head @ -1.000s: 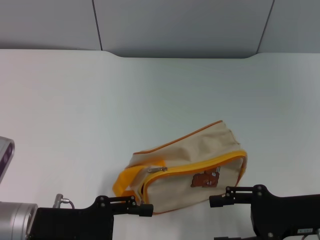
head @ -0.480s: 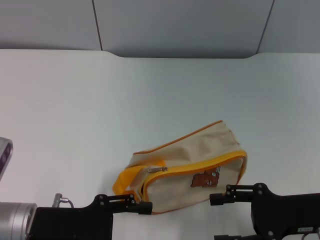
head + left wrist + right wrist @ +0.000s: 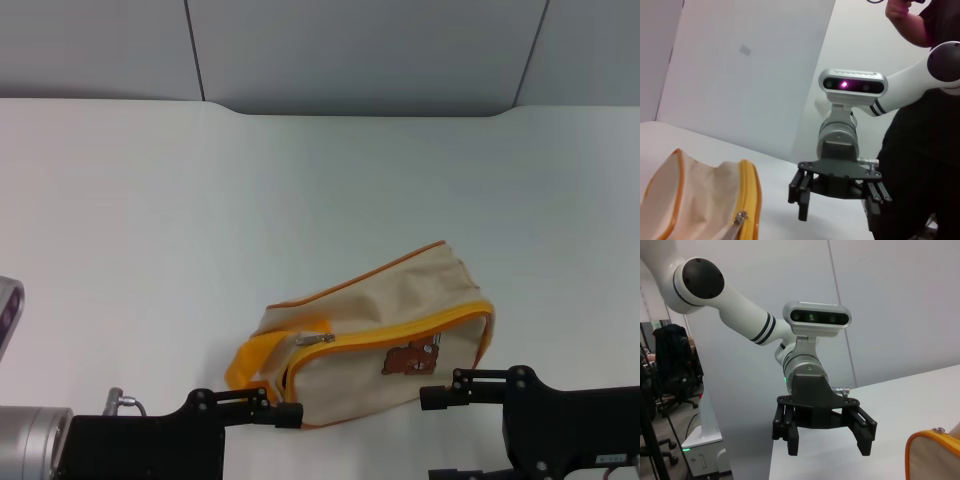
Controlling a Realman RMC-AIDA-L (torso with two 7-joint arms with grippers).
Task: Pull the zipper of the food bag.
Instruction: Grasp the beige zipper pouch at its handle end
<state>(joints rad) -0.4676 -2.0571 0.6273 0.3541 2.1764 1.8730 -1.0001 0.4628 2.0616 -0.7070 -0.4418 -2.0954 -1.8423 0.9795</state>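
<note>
The food bag [image 3: 375,330], beige canvas with yellow-orange trim and a brown bear patch [image 3: 408,358], lies on the white table near the front edge. Its zipper [image 3: 420,322] runs along the top of the near face, with the silver pull tab [image 3: 315,340] at the left end beside the yellow loop handle [image 3: 252,362]. My left gripper [image 3: 289,415] is low at the bag's front left corner, and the right wrist view shows it open [image 3: 825,436]. My right gripper [image 3: 428,398] is just in front of the bag's right part, and the left wrist view shows it open [image 3: 837,202]. Neither holds anything.
The white table [image 3: 200,200] stretches behind and to both sides of the bag. Grey wall panels [image 3: 350,50] stand at the back. A person [image 3: 920,150] stands behind the right arm in the left wrist view.
</note>
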